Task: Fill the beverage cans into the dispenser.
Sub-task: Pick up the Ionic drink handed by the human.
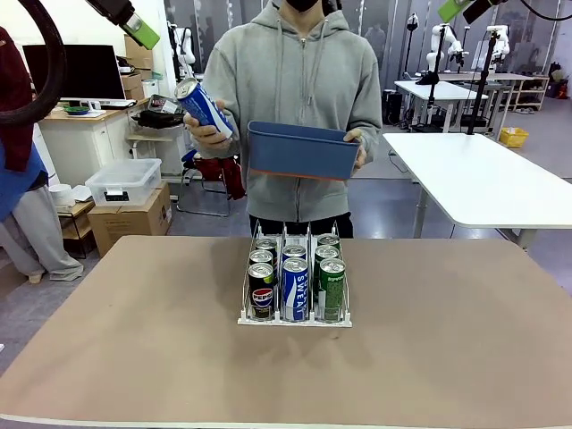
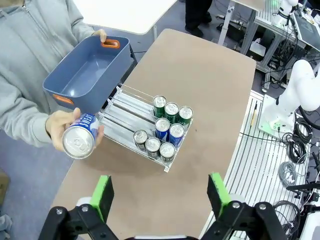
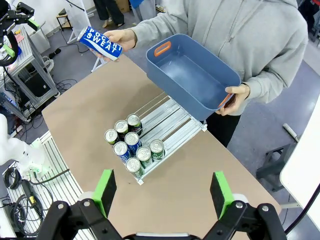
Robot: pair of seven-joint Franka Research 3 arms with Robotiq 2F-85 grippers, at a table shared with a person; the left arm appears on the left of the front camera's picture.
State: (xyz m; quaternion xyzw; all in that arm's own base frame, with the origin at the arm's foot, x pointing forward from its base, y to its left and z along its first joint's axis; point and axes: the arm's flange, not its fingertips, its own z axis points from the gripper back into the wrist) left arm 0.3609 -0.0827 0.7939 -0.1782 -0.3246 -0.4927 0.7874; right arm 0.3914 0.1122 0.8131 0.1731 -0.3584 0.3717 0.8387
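Nearest the lens, the left pincer (image 2: 160, 194) is hanging high above the bench (image 1: 134, 357) with its green-padded fingers standing wide apart and gripping nothing. The right pincer (image 3: 162, 191) is doing the same, well above the clear dispenser (image 2: 122, 112). The dispenser is sitting at the middle of the bench, and eight cans (image 1: 296, 286) are crowding its end farthest from the person (image 1: 299, 80). Three black Pepsi cans are lining one outer lane, three green cans are lining the other, and just two blue cans are standing in the middle lane. The half of the dispenser nearer the person is lying bare. Beyond the dispenser, the person is holding a blue Pocari Sweat can (image 1: 204, 105) in one hand (image 1: 210, 134), up and to one side of the dispenser. The other hand is tilting a blue bin (image 1: 299, 156) above the dispenser's far end, and the bin is looking empty. The filling is looking nearly done. Judging by the count, the held can is probably heading for the middle lane, and nothing else seems to be waiting.
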